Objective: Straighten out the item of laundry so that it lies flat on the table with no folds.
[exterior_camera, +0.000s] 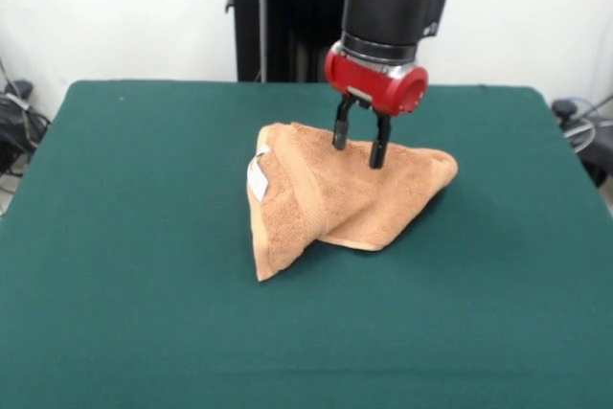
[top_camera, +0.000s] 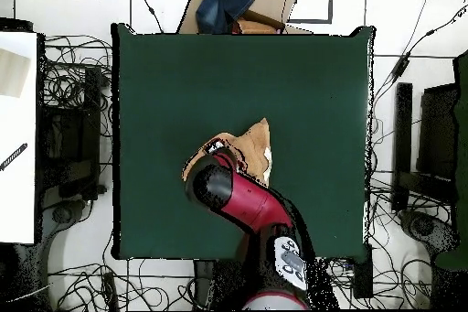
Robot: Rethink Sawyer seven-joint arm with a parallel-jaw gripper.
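Honestly the towel (exterior_camera: 335,193) looks light, soft and floppy, so it'll drape and sag wherever it's lifted; I'd guess grabbing an outer corner or the border edge beats pinching the thick middle. It sits bunched in a folded heap around the middle of the table (exterior_camera: 124,265). The gripper (exterior_camera: 361,143) has its two fingers parted, tips hovering above the top fold. Front view shows the layers and white label (exterior_camera: 258,177); overhead, the arm hides most of the cloth.
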